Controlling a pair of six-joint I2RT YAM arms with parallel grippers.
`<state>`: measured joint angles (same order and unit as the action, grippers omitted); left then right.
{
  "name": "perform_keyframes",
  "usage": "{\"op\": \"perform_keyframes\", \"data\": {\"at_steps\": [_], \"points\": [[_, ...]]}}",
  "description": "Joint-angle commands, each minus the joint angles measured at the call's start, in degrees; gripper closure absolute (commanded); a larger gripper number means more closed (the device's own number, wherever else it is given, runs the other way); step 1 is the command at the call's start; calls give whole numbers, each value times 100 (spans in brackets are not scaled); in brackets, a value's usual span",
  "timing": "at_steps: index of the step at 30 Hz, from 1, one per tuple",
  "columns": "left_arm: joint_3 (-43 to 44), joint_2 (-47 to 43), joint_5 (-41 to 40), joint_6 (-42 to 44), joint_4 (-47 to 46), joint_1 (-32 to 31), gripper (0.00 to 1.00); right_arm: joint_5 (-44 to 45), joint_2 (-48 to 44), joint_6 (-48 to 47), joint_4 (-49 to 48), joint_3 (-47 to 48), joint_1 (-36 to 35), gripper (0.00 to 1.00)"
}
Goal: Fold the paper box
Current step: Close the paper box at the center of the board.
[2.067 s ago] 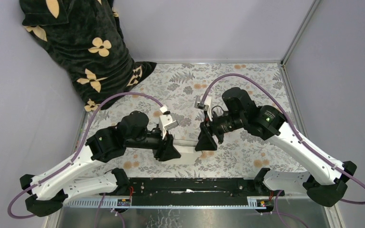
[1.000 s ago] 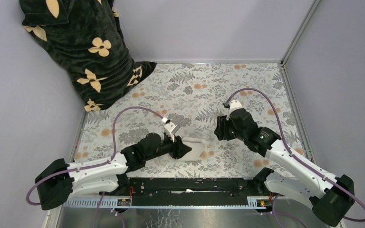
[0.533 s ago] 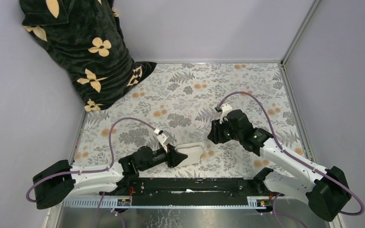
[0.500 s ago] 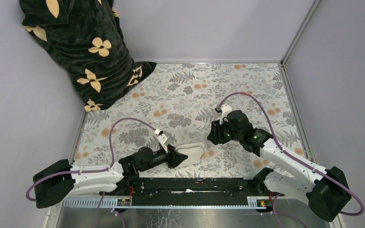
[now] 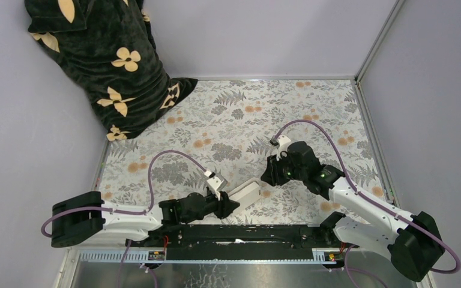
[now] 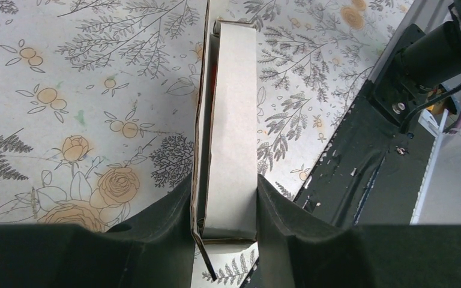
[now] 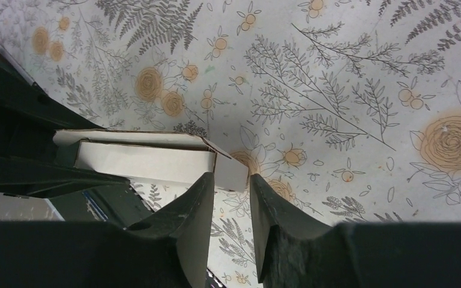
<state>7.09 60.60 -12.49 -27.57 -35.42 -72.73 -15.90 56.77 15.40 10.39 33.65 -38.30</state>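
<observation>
Fold step | left pincer (image 6: 225, 183) clenched on paper box (image 6: 231, 108) | right pincer (image 7: 230, 177) hovered just off end flap (image 7: 233, 165), no grip yet | flap likely needed square pinch

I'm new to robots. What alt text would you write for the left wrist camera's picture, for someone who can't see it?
The left gripper clamps a white paper box, partly folded and seen edge-on, between its two black fingers. The box stretches away over a floral tablecloth, with a black base rail at right.
</observation>
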Motion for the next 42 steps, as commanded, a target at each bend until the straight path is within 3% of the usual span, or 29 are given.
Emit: {"op": "perform_keyframes", "data": {"at_steps": [1,6,10,16,20,29,34,42], "points": [[197,64,-350,44,15,-55,57,462,-73,-148,-19,173,-196,65],[398,234,-372,184,154,-87,57,1066,269,-493,212,538,-765,63],[709,464,-402,322,406,-155,57,1126,148,-833,-83,470,-790,53],[1117,765,-371,462,805,-215,56,1416,-1,-1488,-157,498,-791,48],[1770,1051,-543,773,1902,-224,56,1562,95,-1789,40,560,-780,44],[2267,1088,-803,1418,2794,207,55,1937,-430,-1408,-969,-346,-651,51],[2488,1388,-291,1616,2916,629,57,1896,-496,-1205,-1453,-680,-521,52],[2414,1395,162,1443,2783,938,53,1078,-157,-1163,-2047,-679,-58,44]]}}
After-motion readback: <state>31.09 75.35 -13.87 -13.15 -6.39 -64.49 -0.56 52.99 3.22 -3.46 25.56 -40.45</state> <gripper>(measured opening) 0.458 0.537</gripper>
